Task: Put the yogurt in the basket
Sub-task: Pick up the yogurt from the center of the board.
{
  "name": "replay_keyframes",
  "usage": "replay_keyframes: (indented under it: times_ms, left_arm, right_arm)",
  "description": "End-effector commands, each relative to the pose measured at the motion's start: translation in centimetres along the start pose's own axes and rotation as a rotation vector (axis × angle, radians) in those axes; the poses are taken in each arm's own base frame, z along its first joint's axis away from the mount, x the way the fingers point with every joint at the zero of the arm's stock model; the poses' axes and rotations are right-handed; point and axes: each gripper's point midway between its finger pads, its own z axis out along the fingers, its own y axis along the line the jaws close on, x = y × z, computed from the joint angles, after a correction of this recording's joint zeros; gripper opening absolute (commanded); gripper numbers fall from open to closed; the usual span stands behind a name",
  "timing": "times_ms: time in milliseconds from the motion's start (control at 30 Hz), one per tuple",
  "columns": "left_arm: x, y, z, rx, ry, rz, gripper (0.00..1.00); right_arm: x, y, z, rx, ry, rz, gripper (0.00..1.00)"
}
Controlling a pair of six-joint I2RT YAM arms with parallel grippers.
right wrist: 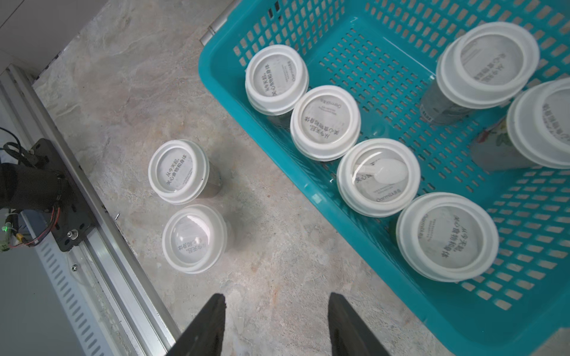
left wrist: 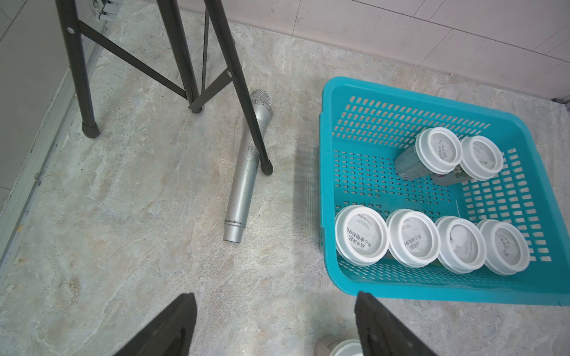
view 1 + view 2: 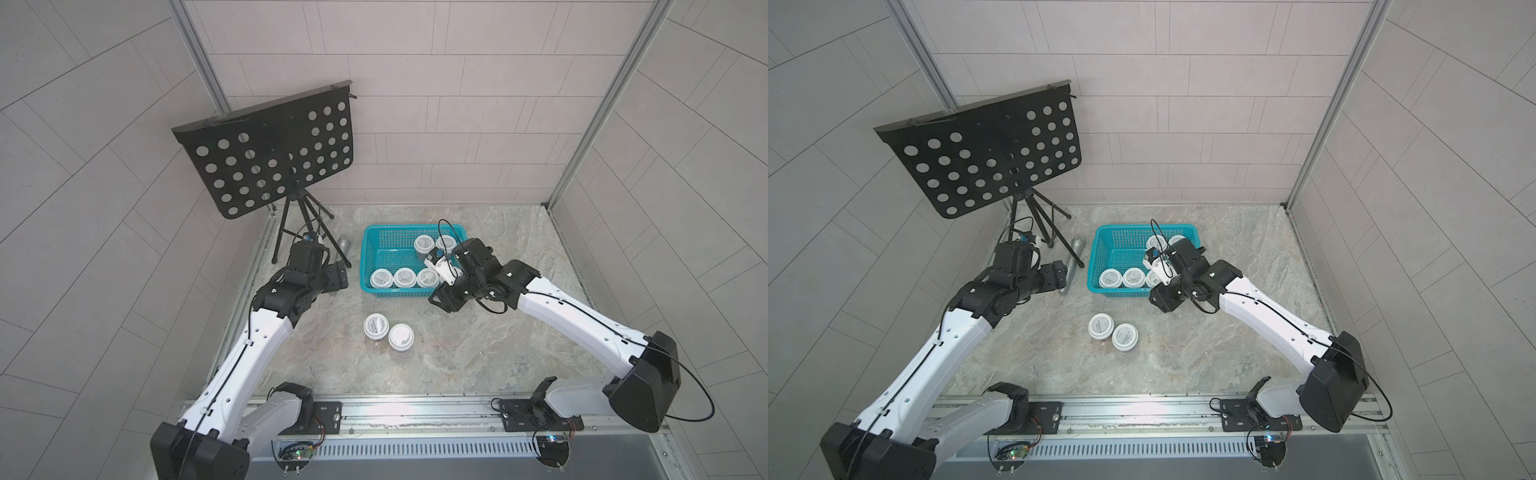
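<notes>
Marble-patterned tabletop [image 3: 457, 353] is being noted with open surface at the front, where two yogurt cups [image 3: 376, 326] are standing just beside each other, near the front wall of the basket [image 3: 368, 259]; six more are being counted inside, four along that wall and two by the far right corner. Lid print is being read as "从今天起,关心食物和身体" plus "Oarmilk". Left gripper [image 2: 274, 308], near the microphone [image 2: 246, 172] and stand legs [image 2: 77, 77], and right gripper [image 1: 276, 300], outside the front rim, are being seen parted and empty.
</notes>
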Motion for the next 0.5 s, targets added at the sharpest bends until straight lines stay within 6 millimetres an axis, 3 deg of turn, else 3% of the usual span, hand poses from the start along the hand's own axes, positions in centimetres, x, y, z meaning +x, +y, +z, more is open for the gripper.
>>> replay_keyframes:
  times_ms: [0, 167, 467]
  left_arm:
    - [-0.4, 0.5, -0.5, -0.010, -0.039, 0.006, 0.87]
    - [-0.3, 0.9, -0.6, -0.029, -0.045, 0.007, 0.88]
    - [-0.1, 1.1, -0.2, -0.032, -0.026, 0.002, 0.88]
  right_arm:
    - [0.8, 1.7, 0.7, 0.006, 0.035, -0.073, 0.60]
    - [1.8, 4.8, 2.6, -0.014, 0.088, -0.161, 0.65]
    - [2.9, 7.6, 5.8, 0.013, 0.172, -0.262, 0.75]
